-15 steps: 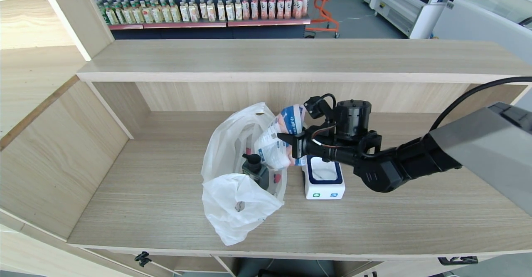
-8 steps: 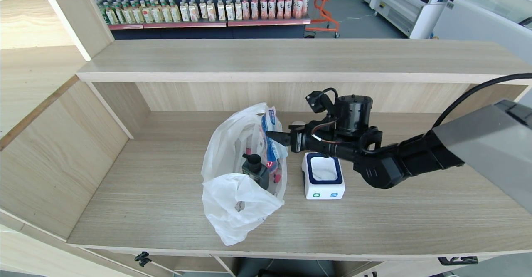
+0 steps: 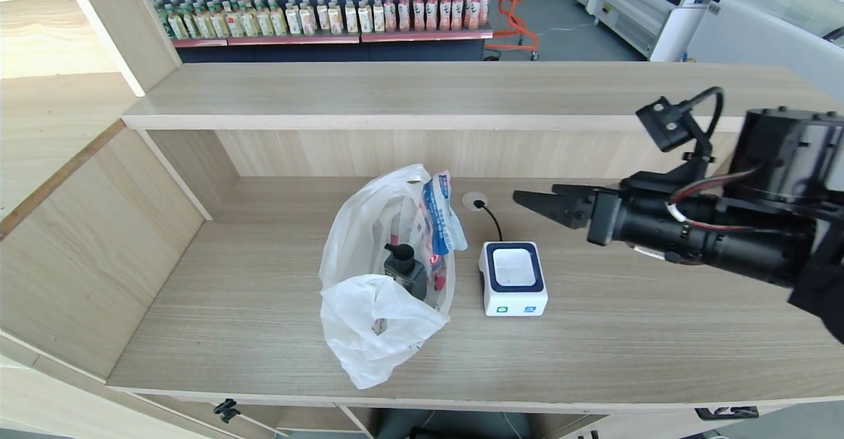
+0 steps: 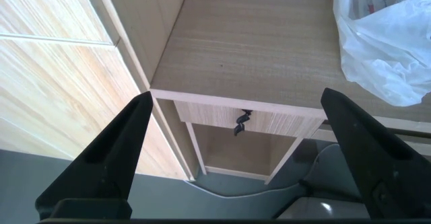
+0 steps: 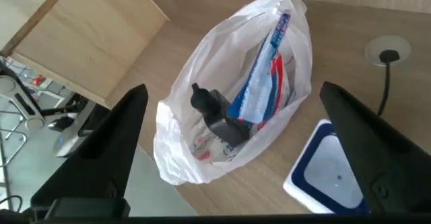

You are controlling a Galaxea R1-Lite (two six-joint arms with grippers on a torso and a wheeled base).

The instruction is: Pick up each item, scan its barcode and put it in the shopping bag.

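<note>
Wooden surface (image 3: 264, 307) carries white shopping bag (image 3: 369, 323), snack packet (image 3: 438, 215) and pump bottle (image 3: 403, 264) inside; scanner (image 3: 513, 277) just beside. Right gripper (image 3: 535, 195) fingers apart, empty; left gripper (image 4: 236, 95) likewise apart.

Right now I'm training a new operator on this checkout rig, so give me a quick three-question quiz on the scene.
1. True or false: the right gripper has its jaws shut on the blue-and-white packet.
2. The barcode scanner stands: A) on the floor B) on the counter, right of the shopping bag C) inside the bag
3. Fill in: the dark pump bottle sits in the ____.
Key: 1 false, the jaws are open and empty, the packet is in the bag; 2 B; 3 shopping bag.
</note>
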